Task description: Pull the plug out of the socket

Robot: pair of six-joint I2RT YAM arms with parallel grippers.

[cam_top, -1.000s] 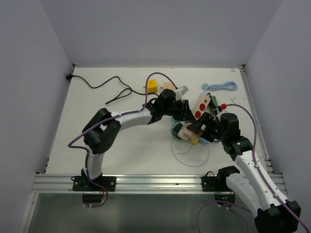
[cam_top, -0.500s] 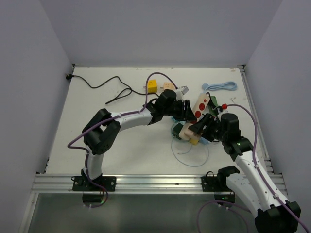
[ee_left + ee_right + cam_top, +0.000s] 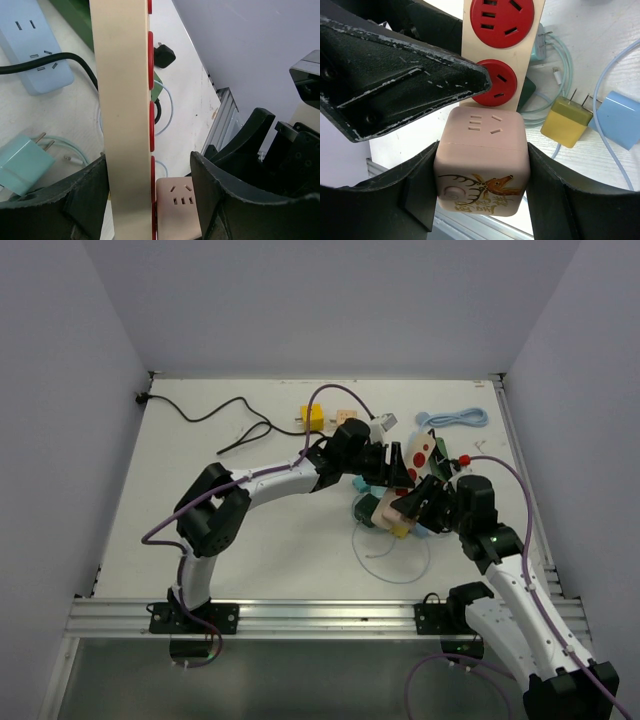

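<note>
Right of the table's middle, nearer the right edge than the left, the socket (image 3: 421, 452), a cream strip with red outlets, appears raised off the table (image 3: 280, 560) and tilted. The plug (image 3: 480, 165), a pink cube with a deer print, is seated on the strip's end outlet. The right gripper (image 3: 480, 172) is closed on the plug, one finger on each side wall. The left gripper (image 3: 150, 185) straddles the strip. One finger (image 3: 85, 195) lies flat on its back, but a sliver of table shows between the red face and the other finger, so a firm clamp cannot be confirmed. A dark green strip (image 3: 75, 15) lies on the table, untouched. Judgement: separation not yet done. Firm the left hold first, then draw the plug straight out, square to the red face. Avoid twisting, since the strip could pivot or slip. Keep clear of the yellow plug (image 3: 567, 120) nearby.
</note>
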